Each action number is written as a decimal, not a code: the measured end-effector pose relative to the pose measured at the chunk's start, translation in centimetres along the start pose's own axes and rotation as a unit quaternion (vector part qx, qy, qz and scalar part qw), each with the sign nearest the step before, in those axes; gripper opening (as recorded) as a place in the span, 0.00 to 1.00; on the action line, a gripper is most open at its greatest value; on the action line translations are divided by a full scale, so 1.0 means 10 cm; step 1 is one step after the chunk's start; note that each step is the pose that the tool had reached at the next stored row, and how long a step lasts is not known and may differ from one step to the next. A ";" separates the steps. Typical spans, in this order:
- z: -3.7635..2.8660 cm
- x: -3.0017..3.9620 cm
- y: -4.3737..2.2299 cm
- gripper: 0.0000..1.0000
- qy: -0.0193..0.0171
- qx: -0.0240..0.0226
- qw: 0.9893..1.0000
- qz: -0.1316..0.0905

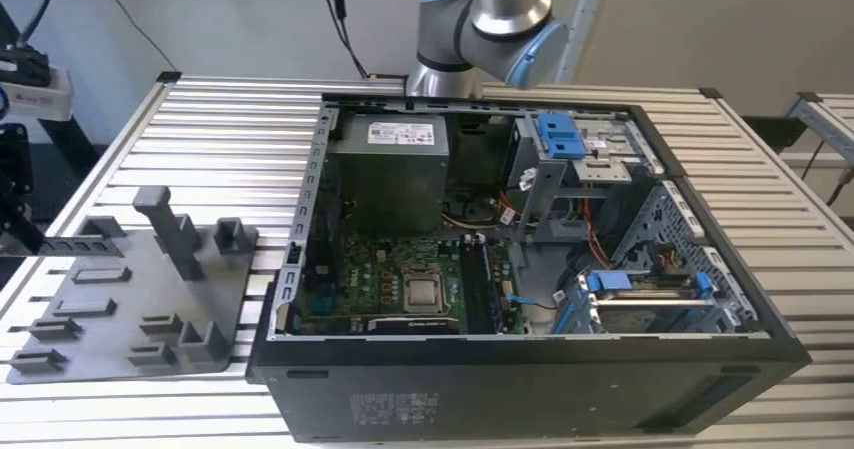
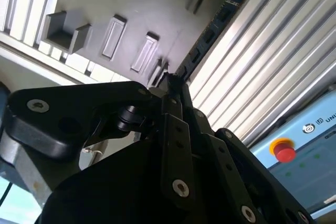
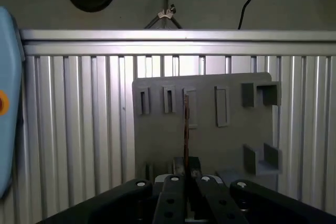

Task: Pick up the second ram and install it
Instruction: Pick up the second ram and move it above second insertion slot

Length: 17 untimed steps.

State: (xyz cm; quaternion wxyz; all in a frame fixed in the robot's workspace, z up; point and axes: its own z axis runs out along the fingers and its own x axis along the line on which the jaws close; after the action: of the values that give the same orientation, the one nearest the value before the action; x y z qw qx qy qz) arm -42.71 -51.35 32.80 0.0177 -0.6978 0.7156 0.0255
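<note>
The second ram [image 3: 186, 129] is a thin dark board that I see edge-on in the first wrist view, sticking out from between my fingers. My gripper [image 3: 186, 176] is shut on its near end. In the second wrist view the same ram [image 2: 210, 35] runs as a dark strip with chips away from the gripper [image 2: 170, 82]. It hangs over the grey holder plate [image 3: 226, 145], in line with one of the plate's narrow slots. Whether the ram touches the plate I cannot tell.
The open computer case [image 1: 747, 299] stands on the slatted aluminium table [image 1: 227, 129], with its motherboard [image 1: 400, 279] facing up. The grey holder plate [image 1: 120, 319] with upright blocks lies at the exterior view's left. A blue pendant with a red button [image 2: 283, 150] lies beside the plate.
</note>
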 end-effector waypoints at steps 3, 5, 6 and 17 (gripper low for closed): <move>-0.057 -0.003 0.001 0.14 0.000 0.000 1.000 0.000; -0.094 -0.006 0.001 0.14 0.000 0.000 1.000 0.000; -0.112 -0.007 0.001 0.14 0.000 0.000 1.000 0.000; -0.349 -0.021 0.004 0.14 0.000 0.000 1.000 0.000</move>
State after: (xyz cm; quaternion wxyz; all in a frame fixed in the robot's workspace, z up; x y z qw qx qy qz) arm -42.71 -51.36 36.30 0.0175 -0.6978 0.7156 0.0253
